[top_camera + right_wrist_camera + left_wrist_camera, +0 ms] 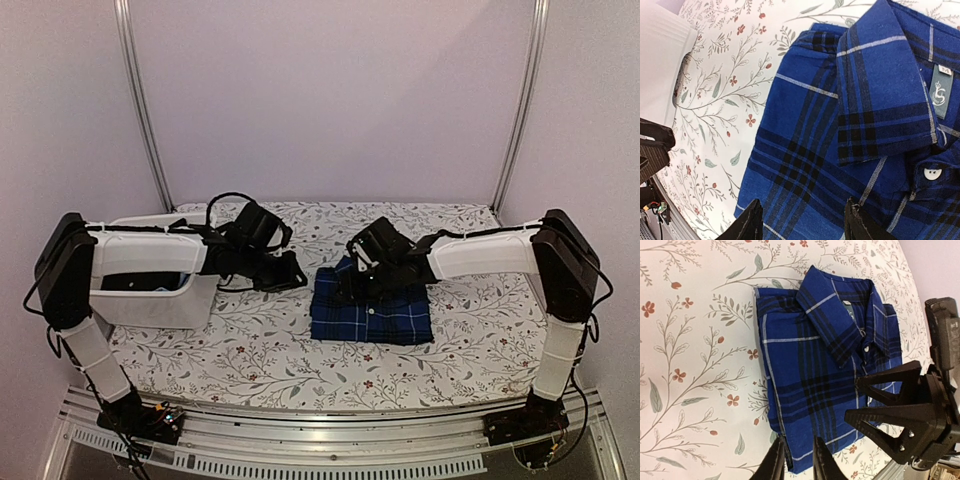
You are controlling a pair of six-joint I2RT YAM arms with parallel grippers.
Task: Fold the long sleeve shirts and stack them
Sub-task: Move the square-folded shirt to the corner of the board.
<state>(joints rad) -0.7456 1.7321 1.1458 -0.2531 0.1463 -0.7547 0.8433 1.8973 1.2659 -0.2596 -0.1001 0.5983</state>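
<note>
A navy blue plaid long sleeve shirt (370, 312) lies folded flat on the floral table, collar toward the back. In the left wrist view the shirt (825, 365) fills the middle, its near corner showing between my left gripper's (797, 462) fingers. Those jaws stand slightly apart, just off the shirt's left edge, with nothing pinched. My left gripper (290, 272) shows beside the shirt from above. My right gripper (805, 225) hangs partly open over the shirt (850, 130), near its collar end. From above, the right gripper (362, 275) sits at the shirt's far edge.
A white bin (150, 300) stands at the left of the table, with dark and light-blue cloth (150, 284) barely showing inside. The bin's wall (660, 55) appears at the left of the right wrist view. Purple walls and metal posts close the back.
</note>
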